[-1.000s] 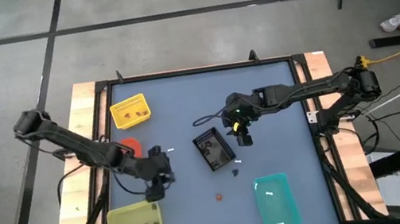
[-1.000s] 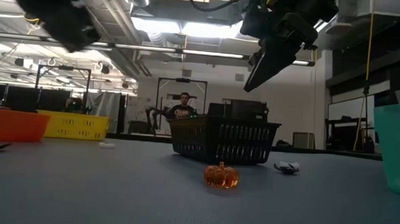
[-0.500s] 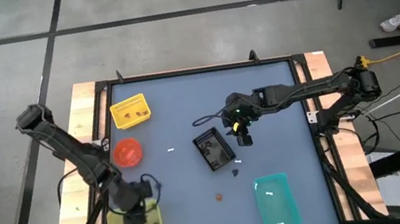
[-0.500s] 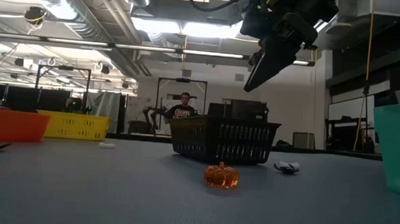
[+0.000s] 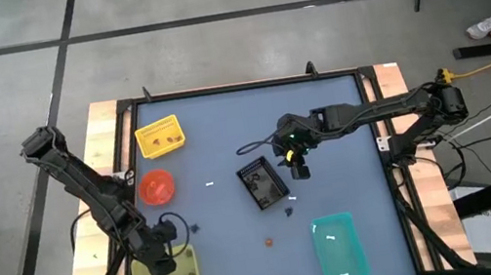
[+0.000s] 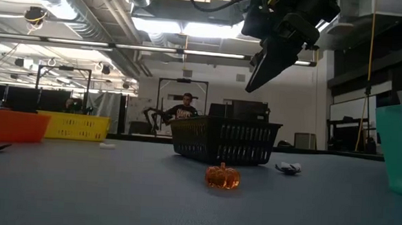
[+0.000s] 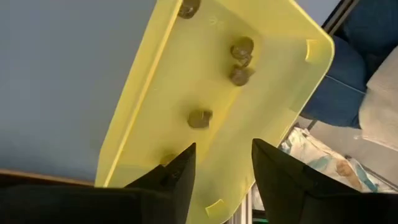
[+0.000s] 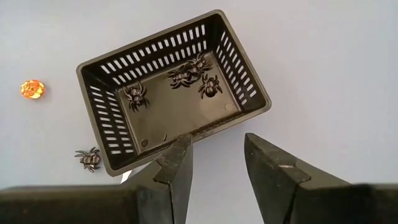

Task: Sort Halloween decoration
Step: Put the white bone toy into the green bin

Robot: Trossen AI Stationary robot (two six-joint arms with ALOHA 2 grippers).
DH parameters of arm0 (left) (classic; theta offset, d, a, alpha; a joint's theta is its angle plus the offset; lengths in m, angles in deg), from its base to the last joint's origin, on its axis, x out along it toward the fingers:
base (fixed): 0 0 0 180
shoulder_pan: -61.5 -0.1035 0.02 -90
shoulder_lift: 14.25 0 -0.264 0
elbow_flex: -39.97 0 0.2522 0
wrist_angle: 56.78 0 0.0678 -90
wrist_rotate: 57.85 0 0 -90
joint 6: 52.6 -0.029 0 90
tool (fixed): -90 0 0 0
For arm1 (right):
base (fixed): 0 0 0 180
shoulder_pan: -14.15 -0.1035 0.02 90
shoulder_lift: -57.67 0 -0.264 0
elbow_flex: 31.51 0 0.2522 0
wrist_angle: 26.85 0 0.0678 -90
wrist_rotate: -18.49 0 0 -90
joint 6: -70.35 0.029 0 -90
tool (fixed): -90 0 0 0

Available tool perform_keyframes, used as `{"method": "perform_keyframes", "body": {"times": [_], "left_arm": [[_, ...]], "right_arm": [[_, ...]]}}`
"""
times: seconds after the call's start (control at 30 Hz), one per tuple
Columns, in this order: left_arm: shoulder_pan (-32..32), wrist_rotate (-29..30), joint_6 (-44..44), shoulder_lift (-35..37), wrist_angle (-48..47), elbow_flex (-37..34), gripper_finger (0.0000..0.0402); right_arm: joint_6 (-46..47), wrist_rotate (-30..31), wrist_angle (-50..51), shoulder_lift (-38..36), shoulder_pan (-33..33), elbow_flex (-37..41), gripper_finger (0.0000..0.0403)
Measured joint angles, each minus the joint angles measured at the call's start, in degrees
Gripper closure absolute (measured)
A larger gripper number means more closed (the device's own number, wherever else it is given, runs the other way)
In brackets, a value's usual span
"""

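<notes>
My left gripper hangs open over the yellow-green tray at the near left, with nothing between its fingers. Several dark olive trinkets lie on the tray's floor. My right gripper hovers open and empty above the table, just right of the black basket. Black spiders lie in the basket. One spider and an orange pumpkin rest on the table near it. A small white trinket lies left of the basket.
An orange bowl and a yellow basket stand at the far left. A teal container stands at the near right. A small dark thing lies right of my left gripper. People show in the room behind the table.
My left gripper has swung from the table's middle left toward the near left corner, turning as it went. It now hangs over the yellow-green tray and has left the low view. My right gripper has kept still.
</notes>
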Motion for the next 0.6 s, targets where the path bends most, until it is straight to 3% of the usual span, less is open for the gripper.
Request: {"method": "perform_keyframes", "body": {"times": [0.3, 0.6], "left_arm": [[0.0, 3.04, -0.27, 0.0, -0.18, -0.01, 0.0235], [0.0, 12.05, -0.49, 0.0, 0.14, 0.0, 0.0231]], "right_arm": [[-0.02, 0.0, 0.11, 0.0, 0.0, 0.0, 0.0258], [-0.04, 0.0, 0.23, 0.0, 0.0, 0.0, 0.0258]]}}
